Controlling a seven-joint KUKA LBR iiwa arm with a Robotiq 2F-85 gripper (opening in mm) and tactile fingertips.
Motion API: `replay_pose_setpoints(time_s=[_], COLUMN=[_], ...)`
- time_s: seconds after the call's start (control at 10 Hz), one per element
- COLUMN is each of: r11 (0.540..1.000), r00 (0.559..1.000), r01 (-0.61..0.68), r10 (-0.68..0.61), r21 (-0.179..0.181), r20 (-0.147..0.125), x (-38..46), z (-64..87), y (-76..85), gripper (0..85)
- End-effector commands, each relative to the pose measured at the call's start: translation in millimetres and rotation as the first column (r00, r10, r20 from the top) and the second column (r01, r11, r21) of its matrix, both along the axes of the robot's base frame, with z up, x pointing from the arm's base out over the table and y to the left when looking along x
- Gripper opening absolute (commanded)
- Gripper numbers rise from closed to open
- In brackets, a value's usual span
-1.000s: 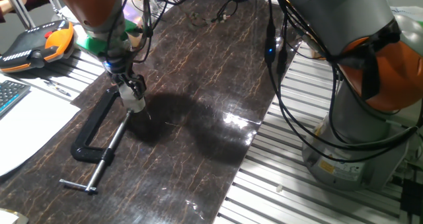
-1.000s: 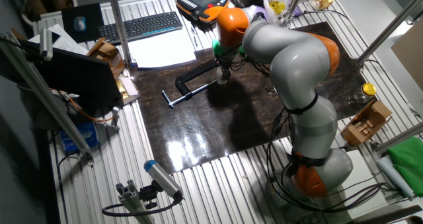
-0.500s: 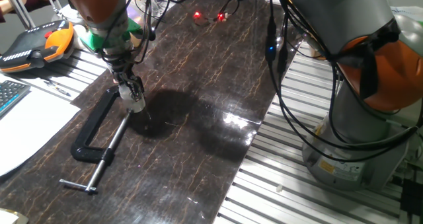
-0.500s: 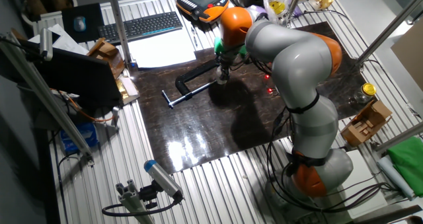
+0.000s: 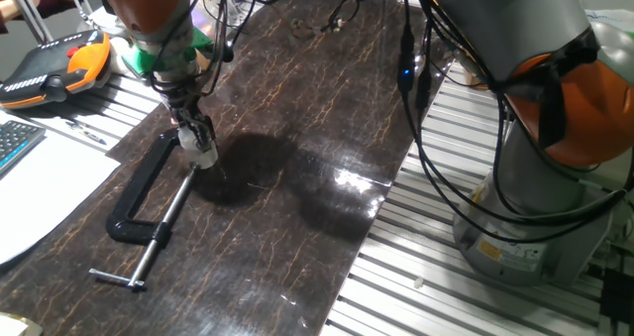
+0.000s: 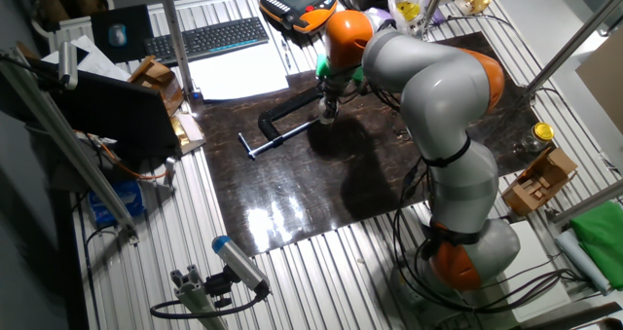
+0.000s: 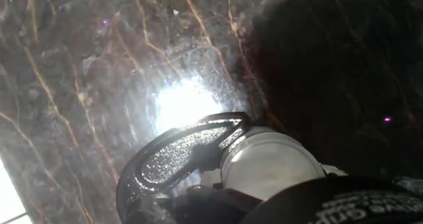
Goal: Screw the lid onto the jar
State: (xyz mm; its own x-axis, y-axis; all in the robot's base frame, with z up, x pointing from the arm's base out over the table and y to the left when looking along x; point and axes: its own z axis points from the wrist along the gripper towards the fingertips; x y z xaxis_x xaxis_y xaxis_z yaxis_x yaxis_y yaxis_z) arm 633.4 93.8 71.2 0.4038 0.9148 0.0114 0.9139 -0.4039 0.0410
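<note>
Fingers of the gripper (image 5: 201,144) pinch the lid (image 7: 273,163), apparently seated on the jar (image 5: 204,159), which stands in the jaws of the black C-clamp (image 5: 149,202), against its screw tip. If the lid sits crooked, turning could cross-thread it or spin the clamped jar.

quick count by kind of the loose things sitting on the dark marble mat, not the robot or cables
C-clamp: 1
Small whitish jar, with the lid on top and the gripper at it: 1 jar, 1 lid
Total: 3
</note>
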Motion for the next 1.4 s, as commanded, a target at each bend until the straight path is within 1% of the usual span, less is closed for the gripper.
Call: replay_pose_setpoints(time_s=[0.0, 0.4, 0.7, 1.0, 1.3], r11=[1.0, 1.0, 0.993, 0.966, 0.953], r00=[1.0, 1.0, 0.994, 0.966, 0.953], r01=[0.005, -0.006, -0.112, -0.26, -0.303], r10=[-0.005, 0.006, 0.113, 0.26, 0.303], r21=[-0.003, -0.005, -0.019, -0.013, -0.01], r20=[0.004, 0.009, 0.008, 0.007, 0.008], x=[0.7, 0.3, 0.0, 1.0, 1.2], z=[1.2, 2.8, 4.5, 1.6, 1.2], y=[0.3, 0.1, -0.3, -0.1, 0.2], gripper=[84.0, 85.0, 85.0, 85.0, 85.0])
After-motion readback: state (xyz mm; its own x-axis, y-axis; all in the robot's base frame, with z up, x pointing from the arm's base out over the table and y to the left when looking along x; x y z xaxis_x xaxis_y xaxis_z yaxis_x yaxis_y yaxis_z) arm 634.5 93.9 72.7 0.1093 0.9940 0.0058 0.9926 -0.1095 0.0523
